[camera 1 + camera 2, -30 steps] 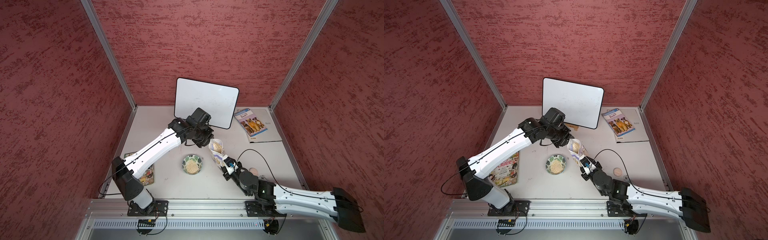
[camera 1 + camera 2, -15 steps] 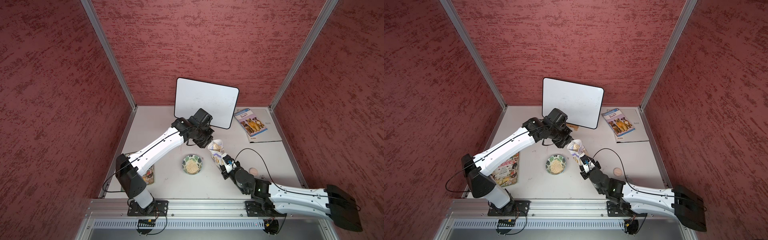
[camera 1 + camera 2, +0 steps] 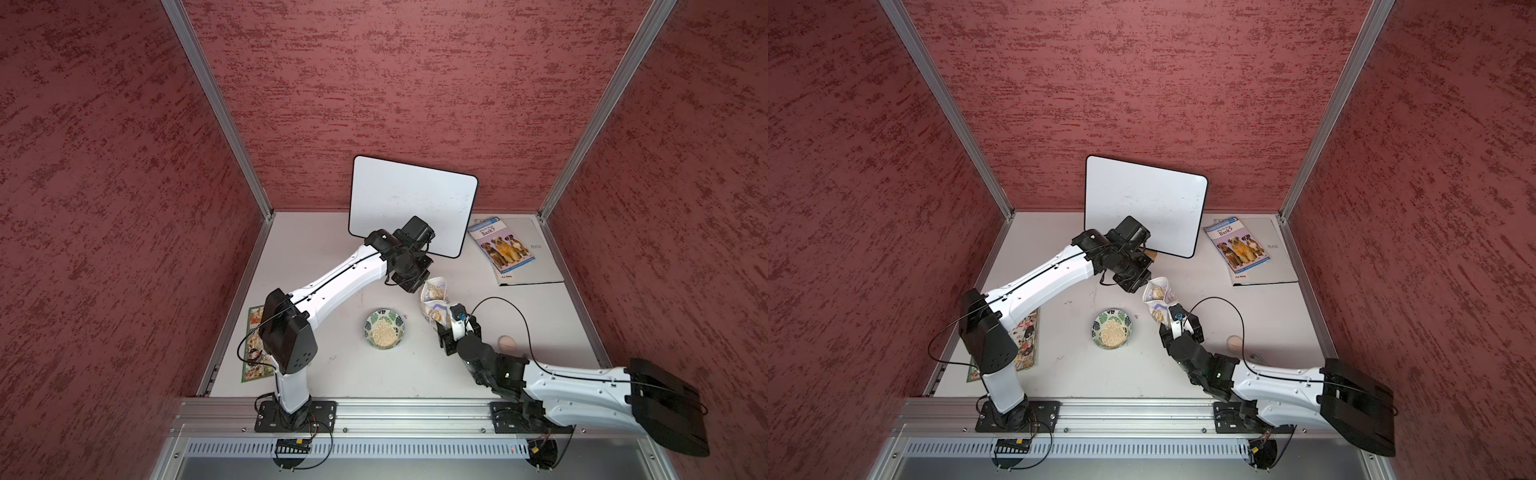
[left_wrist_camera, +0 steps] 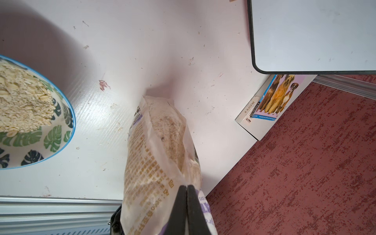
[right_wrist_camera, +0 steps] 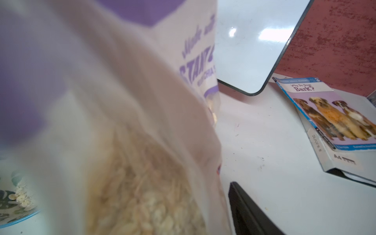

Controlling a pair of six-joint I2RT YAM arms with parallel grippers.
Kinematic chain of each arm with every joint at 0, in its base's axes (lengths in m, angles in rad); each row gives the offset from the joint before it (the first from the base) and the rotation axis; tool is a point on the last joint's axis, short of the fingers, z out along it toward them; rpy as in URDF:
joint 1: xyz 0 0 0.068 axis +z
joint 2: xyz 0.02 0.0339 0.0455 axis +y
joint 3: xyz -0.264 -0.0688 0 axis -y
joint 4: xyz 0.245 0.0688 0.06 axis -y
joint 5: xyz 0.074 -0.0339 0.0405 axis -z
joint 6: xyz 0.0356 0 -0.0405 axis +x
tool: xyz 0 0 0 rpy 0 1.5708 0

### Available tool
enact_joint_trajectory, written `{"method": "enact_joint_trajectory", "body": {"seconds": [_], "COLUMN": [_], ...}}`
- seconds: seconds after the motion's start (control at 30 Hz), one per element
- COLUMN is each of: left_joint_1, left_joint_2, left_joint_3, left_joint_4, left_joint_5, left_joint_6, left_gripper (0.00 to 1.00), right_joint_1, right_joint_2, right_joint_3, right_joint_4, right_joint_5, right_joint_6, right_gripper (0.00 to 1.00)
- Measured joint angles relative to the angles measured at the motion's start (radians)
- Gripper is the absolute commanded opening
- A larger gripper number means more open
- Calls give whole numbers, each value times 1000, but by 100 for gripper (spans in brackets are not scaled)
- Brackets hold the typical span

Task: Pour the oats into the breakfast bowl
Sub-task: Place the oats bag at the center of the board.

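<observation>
Red walls are set round the white table (image 3: 332, 374). The oats pouch (image 3: 433, 293) is held upright just beside the breakfast bowl (image 3: 371, 323), which is already heaped with flakes (image 3: 384, 336). Its top edge has just been pinched by the left tool (image 4: 186, 186), now fully closed. The right tool (image 3: 448, 322) has been widened and seemingly freed, so pouring looks done.

Glossy plastic pouch (image 4: 154, 152), glazed bowl (image 4: 61, 134)
</observation>
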Motion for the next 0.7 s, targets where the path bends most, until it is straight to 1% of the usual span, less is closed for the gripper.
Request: {"method": "enact_joint_trajectory", "body": {"seconds": [0.1, 0.27, 0.4, 0.53, 0.7], "left_joint_1": [1, -2, -2, -2, -5], "left_joint_2": [48, 96, 106, 113, 121], "left_joint_3": [21, 99, 124, 148, 185], "left_joint_4": [3, -26, -60, -97, -145], "left_joint_5": [16, 34, 39, 39, 48], "left_joint_6": [8, 30, 42, 48, 57], "left_gripper": [0, 0, 0, 0, 0], "right_joint_1": [-2, -5, -6, -7, -10], "right_joint_2": [-101, -317, -418, -424, -330], "right_joint_3": [-1, 10, 73, 184, 356], "right_joint_4": [-108, -259, -397, -524, -692], "right_joint_5": [4, 8, 9, 6, -13], "right_joint_6": [42, 92, 106, 105, 91], "right_gripper": [72, 71, 72, 72, 69]}}
